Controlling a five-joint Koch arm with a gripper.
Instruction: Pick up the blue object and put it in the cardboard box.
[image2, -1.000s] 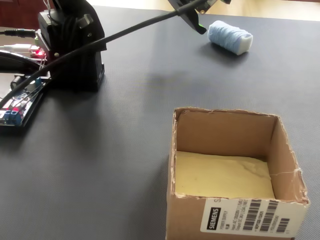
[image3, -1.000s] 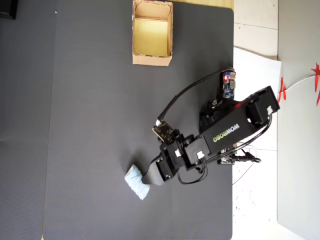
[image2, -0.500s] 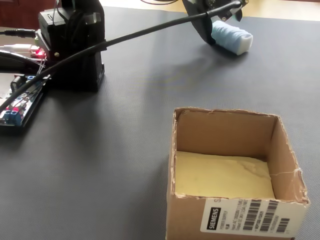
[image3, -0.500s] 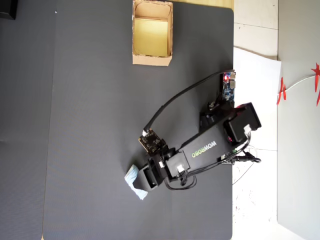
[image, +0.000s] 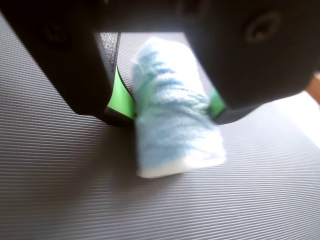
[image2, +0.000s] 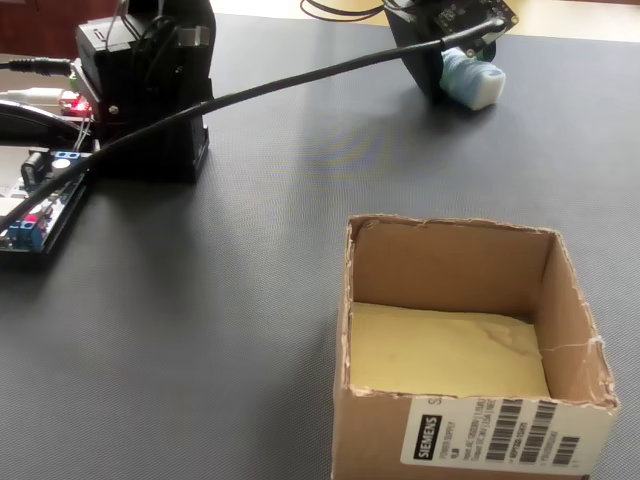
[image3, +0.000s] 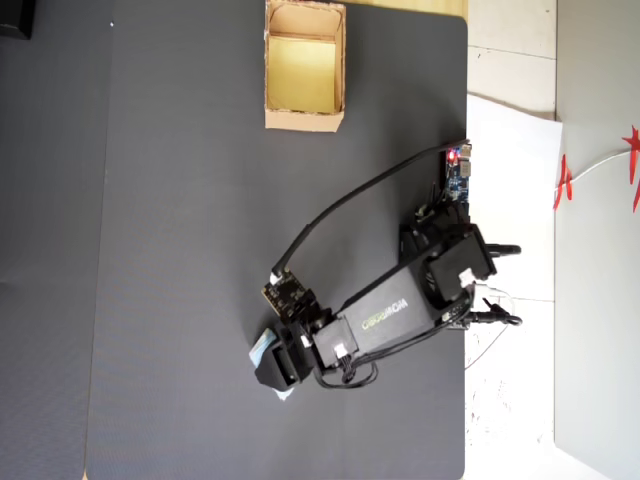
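Straddling: the gripper (image: 170, 107) stands low over the blue object (image: 175, 125), one black jaw on each side, green pads (image: 120, 97) against the bundle's flanks in the wrist view.
Grip: jaws drawn narrow, pressing the blue object, which lies on the dark ribbed table (image: 60, 190).
Overhead: most of the blue object (image3: 262, 347) is hidden under the gripper (image3: 277, 367); a pale edge shows.
Cardboard box: the cardboard box (image3: 304, 122) sits well apart from the blue object, at the table's (image3: 180, 250) edge, open and holding nothing.
Fixed view: the blue object (image2: 478, 82) lies beyond the cardboard box (image2: 470, 440), the gripper (image2: 445, 75) upon it.
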